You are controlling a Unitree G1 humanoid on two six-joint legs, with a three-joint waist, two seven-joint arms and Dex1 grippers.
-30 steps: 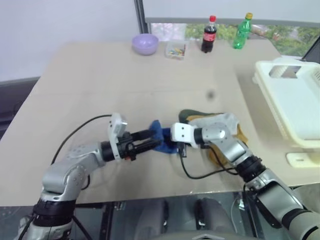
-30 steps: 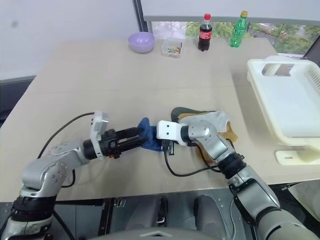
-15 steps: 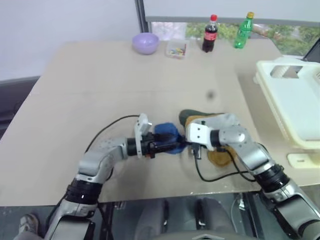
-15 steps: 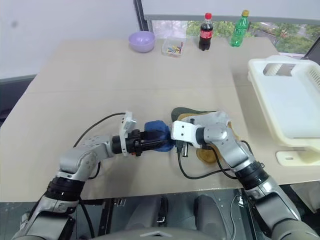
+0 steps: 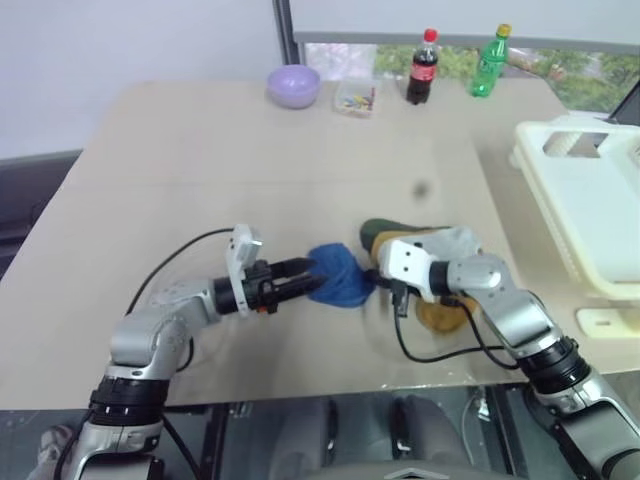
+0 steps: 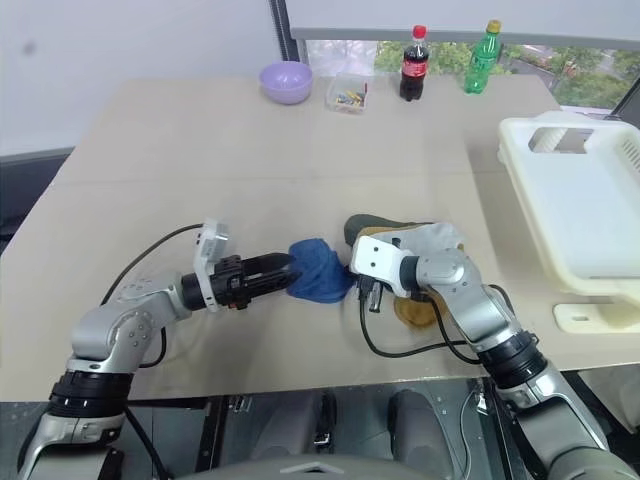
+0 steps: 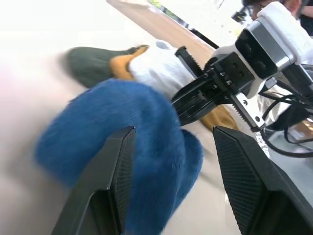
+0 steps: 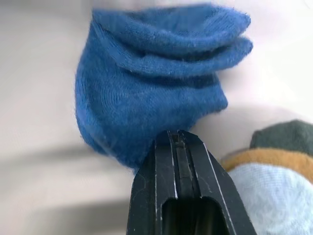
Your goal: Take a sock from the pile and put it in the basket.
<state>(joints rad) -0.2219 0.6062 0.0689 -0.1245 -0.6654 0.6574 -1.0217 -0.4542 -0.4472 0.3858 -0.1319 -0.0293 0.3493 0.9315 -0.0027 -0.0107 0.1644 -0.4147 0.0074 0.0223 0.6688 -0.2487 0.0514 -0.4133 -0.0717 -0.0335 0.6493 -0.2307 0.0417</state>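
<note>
The blue sock (image 5: 338, 280) lies bunched on the table just left of the pile (image 5: 440, 252) of grey, mustard and dark green socks. My left gripper (image 5: 303, 272) comes in level from the left. It is open, and in the left wrist view the sock (image 7: 122, 127) sits between its spread fingers (image 7: 112, 186). From the right, my right gripper (image 5: 372, 281) is shut, and its tips (image 8: 177, 134) rest against the sock's (image 8: 151, 83) near edge. The cream basket (image 6: 590, 200) stands at the table's right side, well away from both grippers.
At the table's far edge stand a purple bowl (image 5: 293, 85), a small clear box (image 5: 352, 98), a cola bottle (image 5: 420, 68) and a green bottle (image 5: 485, 62). A small white piece (image 5: 608, 320) lies in front of the basket. The table's front edge runs close below the arms.
The left gripper pushed in to the sock half a second ago and has since drawn back to the left. The right gripper shifted right toward the pile. The sock now lies more bunched between them.
</note>
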